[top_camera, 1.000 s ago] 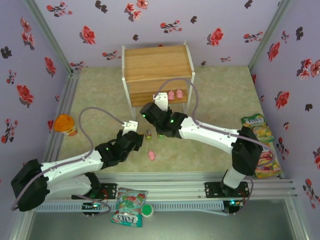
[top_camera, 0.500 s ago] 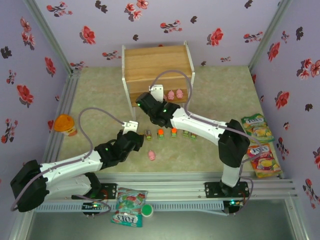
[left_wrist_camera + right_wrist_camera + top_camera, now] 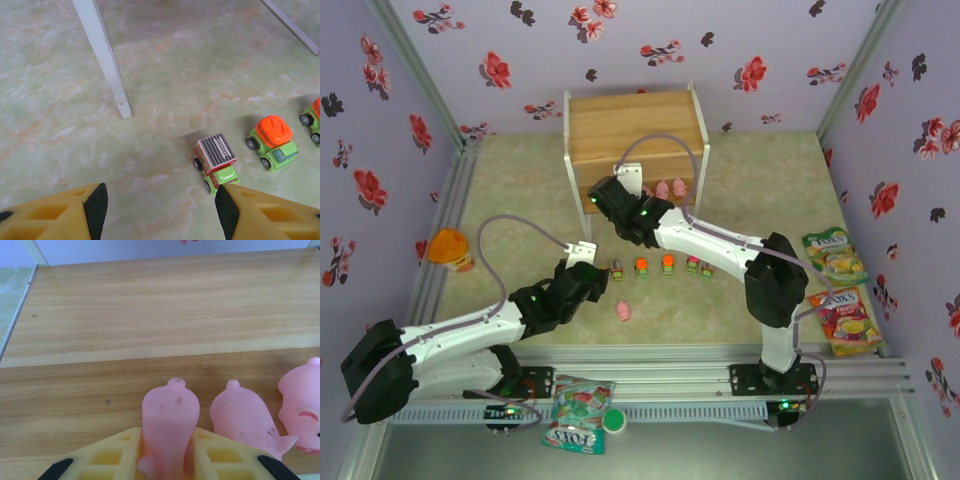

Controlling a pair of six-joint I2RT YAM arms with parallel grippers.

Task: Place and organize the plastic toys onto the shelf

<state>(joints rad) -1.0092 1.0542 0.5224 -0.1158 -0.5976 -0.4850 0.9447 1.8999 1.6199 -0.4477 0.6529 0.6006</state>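
While the left gripper [image 3: 160, 202] hung half open and empty over the table [image 3: 165, 65], a grey-topped car [image 3: 216, 161] lay just ahead of its right finger [image 3: 226, 206], long axis nearly crosswise to the jaws' line. Further right, the right gripper [image 3: 167, 462] was clamped on a pink pig [image 3: 169, 415] by the front edge of the shelf's [image 3: 150, 315] lower board, just beside two pigs [image 3: 241, 416].

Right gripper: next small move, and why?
Probably open the right gripper to release the pig. It is shut on the pig, at the shelf beside two other pigs, so letting go seems all that's left; contact with the shelf is unclear.
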